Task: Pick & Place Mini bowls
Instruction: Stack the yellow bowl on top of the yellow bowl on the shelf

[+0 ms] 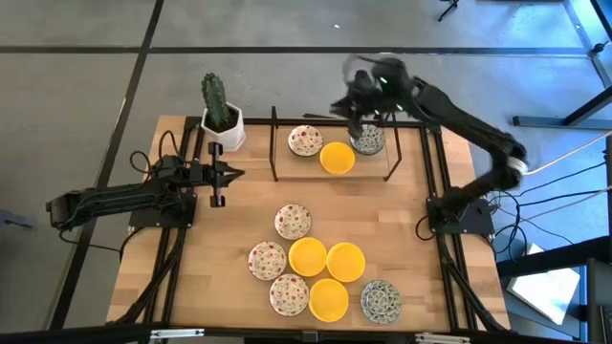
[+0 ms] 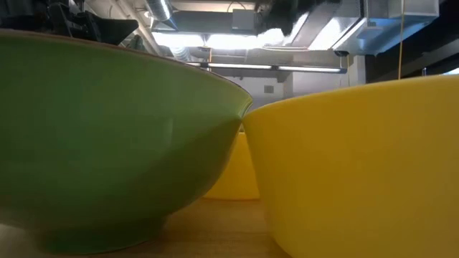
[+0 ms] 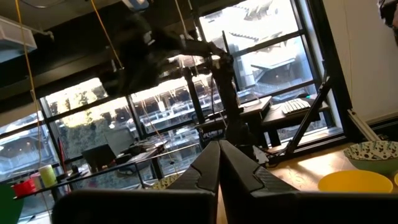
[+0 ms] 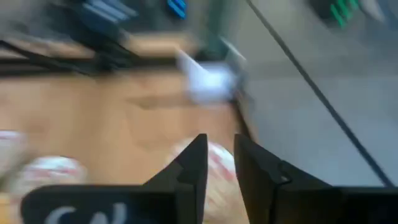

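Three mini bowls sit on the table's far part: a red-speckled white one (image 1: 305, 140), a yellow one (image 1: 337, 158) and a grey-green patterned one (image 1: 367, 139). Several more stand in a cluster near the near edge: red-speckled (image 1: 293, 222), yellow (image 1: 308, 256) and grey-green (image 1: 381, 300). My right gripper (image 1: 359, 103) hovers, blurred, above the far bowls. In its wrist view the right gripper (image 4: 217, 163) is open by a narrow gap, with a red-speckled bowl (image 4: 219, 177) below it. My left gripper (image 1: 228, 174) waits shut at the table's left; its wrist view shows the left gripper (image 3: 219, 163) with fingertips together.
A cactus in a white pot (image 1: 222, 122) stands at the far left corner. A thin black wire frame (image 1: 275, 143) borders the far bowls. In the low view a green-sided bowl (image 2: 107, 136) and a yellow bowl (image 2: 358, 165) fill the picture. Bare wood lies mid-table.
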Controlling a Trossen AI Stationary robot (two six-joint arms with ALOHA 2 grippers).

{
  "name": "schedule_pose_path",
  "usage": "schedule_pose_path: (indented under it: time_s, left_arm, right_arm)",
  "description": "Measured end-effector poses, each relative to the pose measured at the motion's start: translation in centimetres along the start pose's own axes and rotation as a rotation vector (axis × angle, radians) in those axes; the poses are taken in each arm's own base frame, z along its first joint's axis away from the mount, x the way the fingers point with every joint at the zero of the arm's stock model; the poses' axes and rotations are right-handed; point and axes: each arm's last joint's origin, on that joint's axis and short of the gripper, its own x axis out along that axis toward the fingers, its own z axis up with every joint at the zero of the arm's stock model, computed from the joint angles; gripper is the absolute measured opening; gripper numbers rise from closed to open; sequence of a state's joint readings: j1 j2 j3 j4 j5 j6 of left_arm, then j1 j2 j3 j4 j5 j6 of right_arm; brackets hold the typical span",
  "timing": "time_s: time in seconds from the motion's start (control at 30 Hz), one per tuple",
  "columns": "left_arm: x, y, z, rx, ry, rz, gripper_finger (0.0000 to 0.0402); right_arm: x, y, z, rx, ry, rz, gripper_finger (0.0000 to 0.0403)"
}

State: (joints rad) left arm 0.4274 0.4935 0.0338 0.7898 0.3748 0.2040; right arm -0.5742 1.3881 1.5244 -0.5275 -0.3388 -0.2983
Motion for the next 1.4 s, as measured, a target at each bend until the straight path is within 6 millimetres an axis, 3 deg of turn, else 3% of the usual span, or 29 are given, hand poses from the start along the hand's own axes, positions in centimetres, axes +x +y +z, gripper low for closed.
schedule_pose_path:
  time_s: [0.1,0.17,0.27,0.47,0.63,0.8,1.0,1.4]
  left_arm:
    - [0.0,0.0,0.0,0.000,0.000,0.000,0.0008]
    - [0.0,0.0,0.0,0.000,0.000,0.000,0.0009]
    - [0.0,0.0,0.0,-0.002,0.000,0.000,0.0009]
    - [0.0,0.0,0.0,-0.007,0.000,0.000,0.0003]
    - [0.0,0.0,0.0,-0.007,0.000,0.000,0.0004]
    - [0.0,0.0,0.0,-0.008,0.002,0.009,0.0007]
    - [0.0,0.2,-0.1,-0.008,0.015,0.069,0.0002]
    - [0.0,0.2,-0.1,-0.046,0.014,0.069,0.0003]
  right_arm:
    - [-3.0,3.7,0.2,-0.102,-0.158,0.126,0.0051]
    - [-5.1,5.7,-0.7,-0.127,-0.217,0.161,0.0033]
    - [-7.7,7.9,-3.4,-0.135,-0.263,0.193,0.0007]
    - [-11.4,10.9,-10.6,-0.073,-0.418,0.231,0.0014]
    - [-12.3,12.6,-16.4,0.039,-0.589,0.304,0.0004]
    - [-12.0,13.3,-20.4,0.063,-0.618,0.273,0.0005]
    - [-12.2,13.6,-21.6,0.026,-0.644,0.271,0.0006]
    - [-11.3,13.8,-23.1,0.038,-0.485,0.273,0.0007]
